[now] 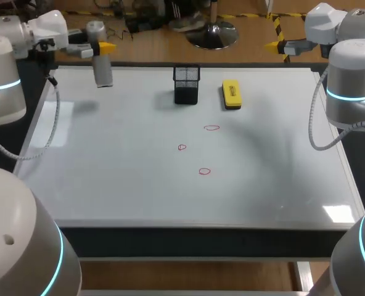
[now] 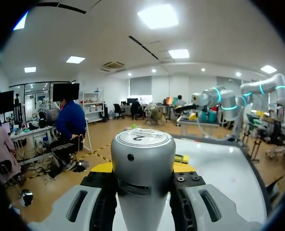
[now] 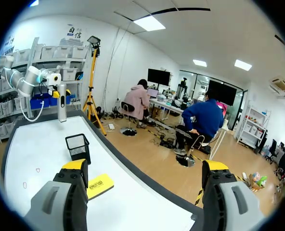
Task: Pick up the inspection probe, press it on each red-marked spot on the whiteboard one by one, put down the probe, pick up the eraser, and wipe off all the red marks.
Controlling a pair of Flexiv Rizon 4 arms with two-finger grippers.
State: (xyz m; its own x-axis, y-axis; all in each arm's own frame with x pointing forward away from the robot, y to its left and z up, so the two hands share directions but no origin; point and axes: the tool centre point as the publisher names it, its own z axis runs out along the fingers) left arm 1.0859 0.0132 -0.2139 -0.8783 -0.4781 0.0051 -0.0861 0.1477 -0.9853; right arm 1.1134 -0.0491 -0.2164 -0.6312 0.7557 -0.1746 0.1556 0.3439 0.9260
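My left gripper is shut on the silver cylindrical inspection probe, which hangs upright above the far left corner of the whiteboard. In the left wrist view the probe fills the gap between the fingers of the left gripper. Three small red circles are drawn near the board's middle. The yellow eraser lies at the back, right of centre, and also shows ahead of my right gripper as the eraser. My right gripper is open and holds nothing, beyond the far right corner.
A black mesh holder stands at the back middle, just left of the eraser, and appears as the holder in the right wrist view. The arms' grey bases sit at the near corners.
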